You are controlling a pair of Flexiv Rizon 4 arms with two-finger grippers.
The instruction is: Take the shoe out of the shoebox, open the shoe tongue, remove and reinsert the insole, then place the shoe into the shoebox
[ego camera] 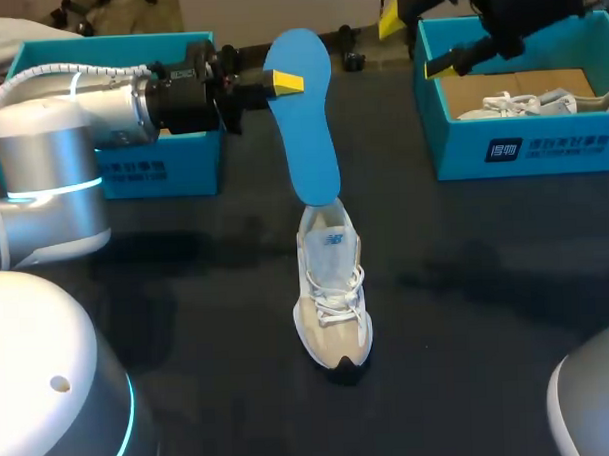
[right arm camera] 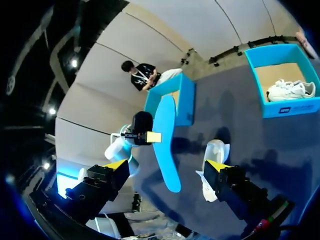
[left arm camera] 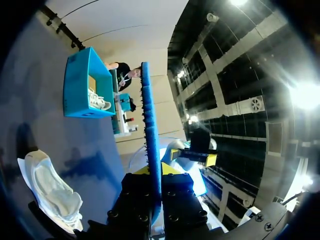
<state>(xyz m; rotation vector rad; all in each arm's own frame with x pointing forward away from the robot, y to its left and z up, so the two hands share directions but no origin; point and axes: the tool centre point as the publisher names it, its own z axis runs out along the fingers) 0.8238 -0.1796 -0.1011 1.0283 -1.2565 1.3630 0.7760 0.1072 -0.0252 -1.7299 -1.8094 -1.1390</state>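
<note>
Left hand (ego camera: 279, 84) clenched on upper part of the flat blue foam insole (ego camera: 306, 118), held upright, lower end by the heel of the beige-and-white laced sneaker (ego camera: 333, 297) on the dark tabletop (ego camera: 487, 282); contact unclear. Right hand (ego camera: 415, 44) released, raised at the corner of the teal cardboard shoebox (ego camera: 522, 145) holding a second white sneaker (ego camera: 540, 102).
</note>
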